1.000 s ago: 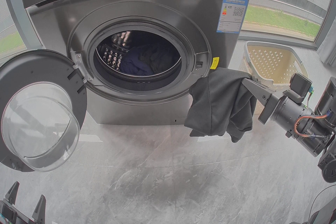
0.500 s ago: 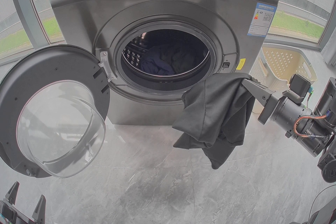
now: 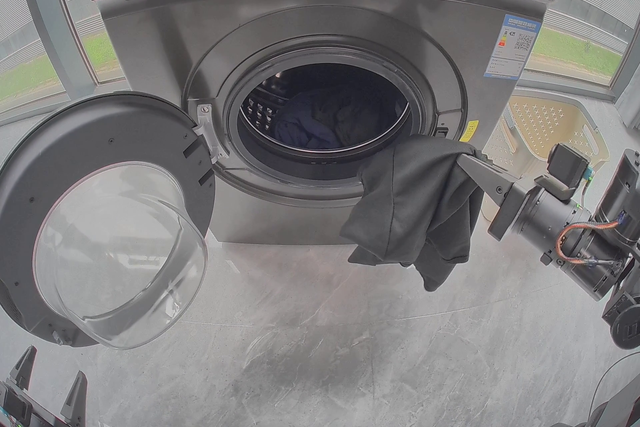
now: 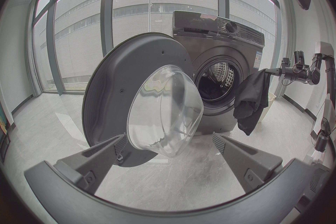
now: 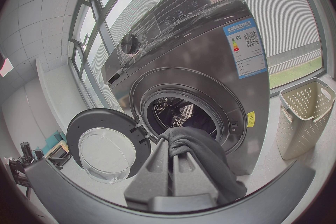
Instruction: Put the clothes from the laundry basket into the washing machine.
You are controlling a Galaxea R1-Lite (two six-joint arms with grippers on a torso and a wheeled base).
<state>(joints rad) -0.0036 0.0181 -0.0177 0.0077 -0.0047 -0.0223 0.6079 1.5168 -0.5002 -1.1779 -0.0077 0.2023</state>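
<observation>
Presently we see our right end effector [image 3: 467, 161] clenched on a dark grey cloth garment [image 3: 413, 208], which hangs centre-right before the open port of the silver front-loading washing machine [image 3: 167, 41]. Our left end effector [image 3: 53, 368], lower left, is released.

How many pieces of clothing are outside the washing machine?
1: a dark garment hanging from the right gripper, before the opening of the washing machine. The bottom of the basket is partly hidden, so more may lie there.

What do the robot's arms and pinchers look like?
The right gripper and left gripper each have two dark grey, wedge-shaped fingers tapering to points. The right arm's round dark wrist carries a looping orange cable and a small black camera box.
</observation>
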